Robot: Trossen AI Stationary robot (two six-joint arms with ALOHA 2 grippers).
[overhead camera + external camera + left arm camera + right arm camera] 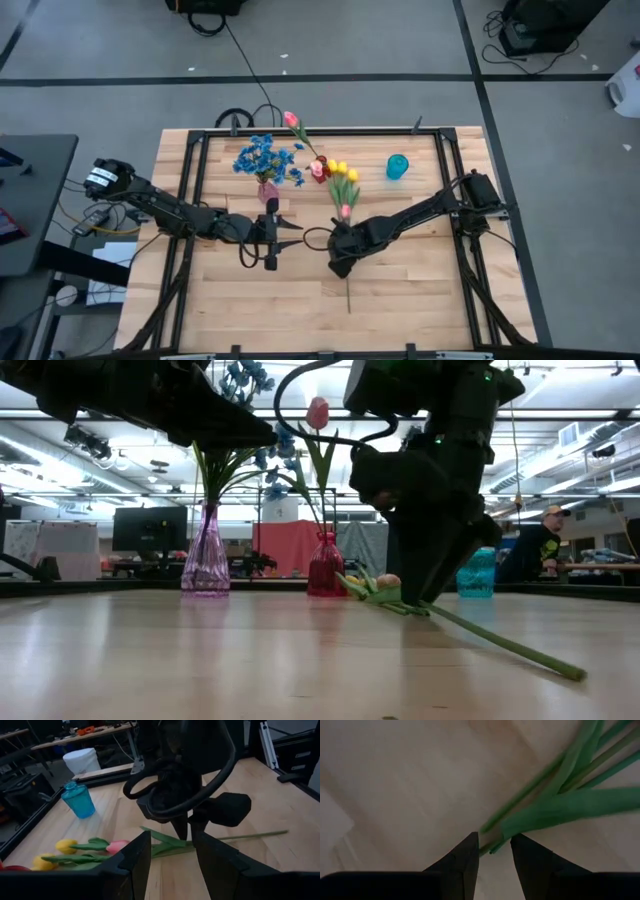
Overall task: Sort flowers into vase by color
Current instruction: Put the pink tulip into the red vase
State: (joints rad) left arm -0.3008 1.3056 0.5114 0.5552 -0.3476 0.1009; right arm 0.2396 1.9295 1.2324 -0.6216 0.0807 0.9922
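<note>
Dark fingers of the left gripper [270, 240] stand parted and empty, off to the side of the pink tulip [120, 845] lying on the table [420, 290]. Right gripper [494, 851] straddles its green stem [500, 642], jaws apart, not yet pinching. Light, thin, springy plastic, likely slippery: grip mid-stem, below the leaves.

One camera looks straight down from above the table [420, 290]. One sits low, looking across. Each wrist camera looks past its fingers; both see green stems [560, 810].
</note>
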